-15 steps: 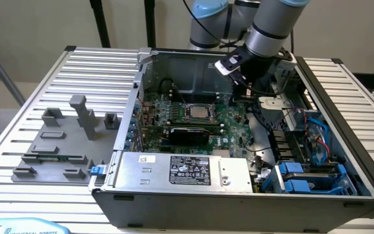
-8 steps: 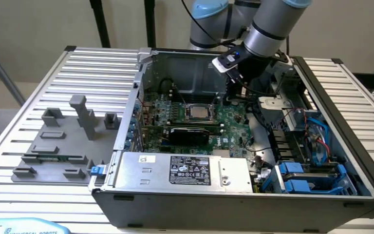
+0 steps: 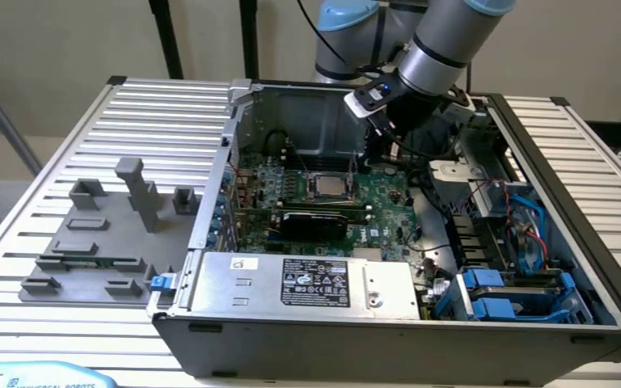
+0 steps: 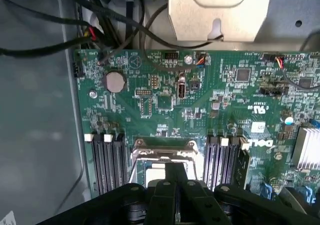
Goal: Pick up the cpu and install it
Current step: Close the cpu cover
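Wrist view shows the hand closed above the cpu.

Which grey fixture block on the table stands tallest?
The T-topped post, between a stepped block and a small block; the rest lie low and flat.

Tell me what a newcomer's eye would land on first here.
The open computer case draws the eye first, mid exterior view, with the silver cpu lying in the socket of its green motherboard. The robot arm leans in from above, gripper shut. Grey fixture blocks stand on the table at the exterior view's left.
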Available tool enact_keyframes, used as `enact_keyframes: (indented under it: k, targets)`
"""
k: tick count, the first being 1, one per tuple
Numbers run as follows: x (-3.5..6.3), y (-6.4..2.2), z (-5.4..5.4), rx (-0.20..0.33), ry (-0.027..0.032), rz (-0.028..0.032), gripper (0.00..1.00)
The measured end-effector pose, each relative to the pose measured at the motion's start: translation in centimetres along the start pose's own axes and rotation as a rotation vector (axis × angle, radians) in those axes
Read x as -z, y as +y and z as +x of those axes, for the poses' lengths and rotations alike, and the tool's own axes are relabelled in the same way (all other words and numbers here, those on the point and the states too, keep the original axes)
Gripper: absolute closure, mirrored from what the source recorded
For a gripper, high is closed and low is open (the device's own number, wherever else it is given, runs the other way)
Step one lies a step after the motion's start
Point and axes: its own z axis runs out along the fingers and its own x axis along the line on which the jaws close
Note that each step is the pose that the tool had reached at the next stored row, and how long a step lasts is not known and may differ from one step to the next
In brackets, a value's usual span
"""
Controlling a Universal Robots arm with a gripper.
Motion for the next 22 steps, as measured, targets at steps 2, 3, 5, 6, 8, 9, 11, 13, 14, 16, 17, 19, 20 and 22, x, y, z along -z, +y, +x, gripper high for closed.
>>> enact_keyframes:
  k: [2, 3, 5, 6, 8, 9, 11, 13, 14, 16, 17, 19, 20, 22]
  targets:
    - [-0.12, -0.33, 0.0, 0.001, 0.0003, 0.0104, 0.89]
    - [-0.19, -0.51, 0.0, 0.001, 0.0005, 0.0149, 0.89]
    - [-0.32, -0.88, 0.0, 0.002, 0.0006, 0.0234, 0.89]
    - [-0.41, -1.11, 0.0, 0.002, 0.0006, 0.0275, 0.89]
    - [-0.56, -1.55, 0.0, 0.003, 0.0006, 0.035, 0.89]
    - [-0.64, -1.79, 0.0, 0.003, 0.0004, 0.0385, 0.89]
    - [-0.84, -2.34, -0.1, 0.002, 0.0005, 0.0443, 0.89]
    - [-1.04, -2.88, -0.1, 0.003, 0.0002, 0.0491, 0.89]
    - [-1.18, -3.22, -0.1, 0.002, 0.0004, 0.0514, 0.89]
    - [-1.43, -3.82, -0.1, 0.003, 0.0007, 0.0552, 0.89]
    - [-1.57, -4.15, -0.1, 0.003, 0.0007, 0.0567, 0.89]
    - [-1.88, -4.86, -0.1, 0.002, 0.0005, 0.0599, 0.89]
    - [-2.05, -5.17, -0.1, 0.002, 0.0006, 0.0612, 0.89]
    - [-2.45, -5.55, -0.2, 0.002, 0.0007, 0.0621, 0.89]
